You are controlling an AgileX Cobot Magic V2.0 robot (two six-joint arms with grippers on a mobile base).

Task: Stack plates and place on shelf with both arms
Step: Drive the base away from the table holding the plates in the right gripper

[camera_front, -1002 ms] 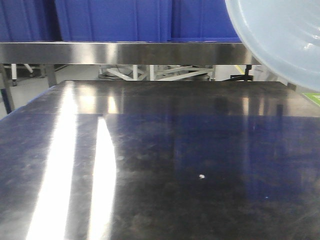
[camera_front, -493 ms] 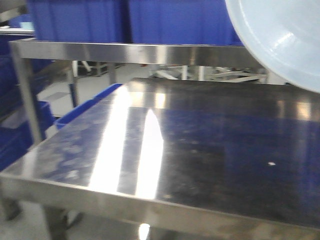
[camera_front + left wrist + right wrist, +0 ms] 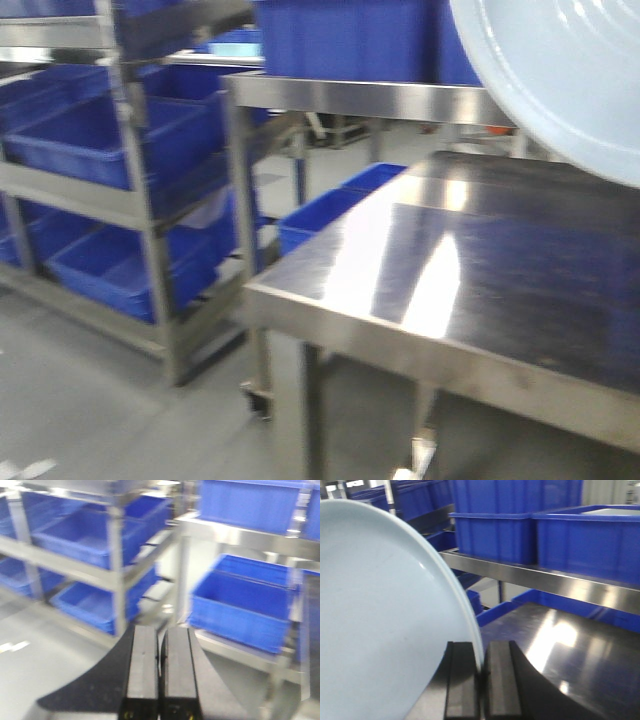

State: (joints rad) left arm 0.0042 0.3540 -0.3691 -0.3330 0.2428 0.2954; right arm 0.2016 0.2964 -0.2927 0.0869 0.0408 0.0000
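Observation:
A large white plate (image 3: 380, 615) stands on edge, and my right gripper (image 3: 481, 649) is shut on its rim. From the front the same plate (image 3: 565, 80) fills the top right corner. I cannot tell whether a second plate lies against it. The shelf (image 3: 135, 205), a steel multi-tier rack, stands at the left in the front view and shows as the shelf (image 3: 116, 575) in the left wrist view. My left gripper (image 3: 160, 632) is shut, holds nothing, and hangs in the air facing that rack.
A dark reflective steel table (image 3: 400, 320) has its near left corner in mid-view, with a steel rail (image 3: 360, 95) and blue crates (image 3: 340, 40) behind it. More blue crates (image 3: 100, 140) fill the rack's tiers. Grey floor (image 3: 90, 400) lies between rack and table.
The front view has swung left: the table has slid to the right of the picture and the rack with crates has come into view. The plate stays in the top right corner.

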